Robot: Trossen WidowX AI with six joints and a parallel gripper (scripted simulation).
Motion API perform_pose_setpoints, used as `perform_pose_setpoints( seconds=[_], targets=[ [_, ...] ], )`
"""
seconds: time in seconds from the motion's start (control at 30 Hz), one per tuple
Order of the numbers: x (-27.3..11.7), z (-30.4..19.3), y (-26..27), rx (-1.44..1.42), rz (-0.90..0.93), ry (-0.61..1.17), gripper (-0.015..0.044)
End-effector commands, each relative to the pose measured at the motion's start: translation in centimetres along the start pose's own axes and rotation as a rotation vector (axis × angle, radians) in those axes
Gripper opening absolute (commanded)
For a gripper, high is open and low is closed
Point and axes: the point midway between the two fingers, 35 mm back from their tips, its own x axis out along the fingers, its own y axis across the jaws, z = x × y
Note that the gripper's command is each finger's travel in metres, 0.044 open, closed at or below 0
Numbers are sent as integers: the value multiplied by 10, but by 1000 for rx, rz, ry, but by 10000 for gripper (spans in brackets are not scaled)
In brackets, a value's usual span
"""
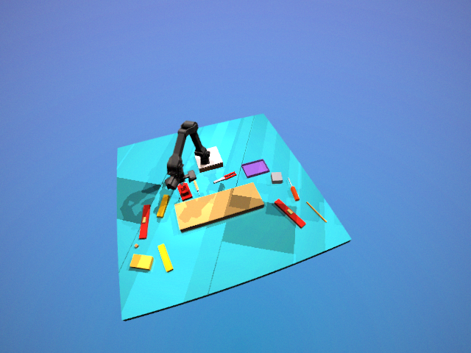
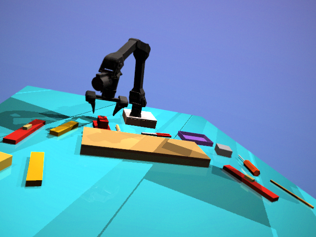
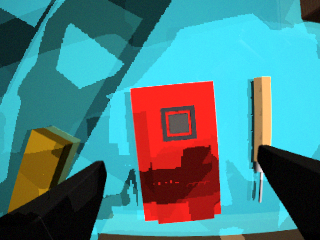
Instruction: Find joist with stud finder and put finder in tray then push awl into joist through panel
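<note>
The red stud finder (image 1: pixel 185 193) (image 2: pixel 102 123) (image 3: pixel 150 112) stands on the table behind the left end of the floor panel. Its grey square mark faces up in the wrist view. My gripper (image 1: pixel 182 182) (image 2: pixel 103 114) (image 3: pixel 182 160) is open and empty above it, with the stud finder between the two fingers in the wrist view. The awl (image 1: pixel 196 185) (image 2: pixel 117 127) (image 3: pixel 262 112) lies just right of the stud finder, its thin metal tip towards the panel. The tan floor panel (image 1: pixel 218 208) (image 2: pixel 122 138) hides the joist. The purple tray (image 1: pixel 255 168) (image 2: pixel 196 138) is empty, behind the panel's right end.
Red-handled pliers or snips (image 1: pixel 229 176) (image 2: pixel 163 135) lie behind the panel. A yellow bar (image 1: pixel 163 206) (image 2: pixel 63 128) (image 3: pixel 37 165) lies left of the stud finder. A grey block (image 1: pixel 276 177) (image 2: pixel 223 149), an orange screwdriver (image 1: pixel 294 193) (image 2: pixel 251 167) and a red level (image 1: pixel 283 207) (image 2: pixel 262 189) lie to the right.
</note>
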Motion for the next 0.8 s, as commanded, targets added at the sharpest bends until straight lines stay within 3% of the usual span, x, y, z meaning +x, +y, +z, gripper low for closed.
perform_pose_setpoints(
  seconds=[0.0,0.77],
  targets=[
    [3,-2,-1,1,0,-4,440],
    [39,-12,-1,1,0,-4,440]
  ],
)
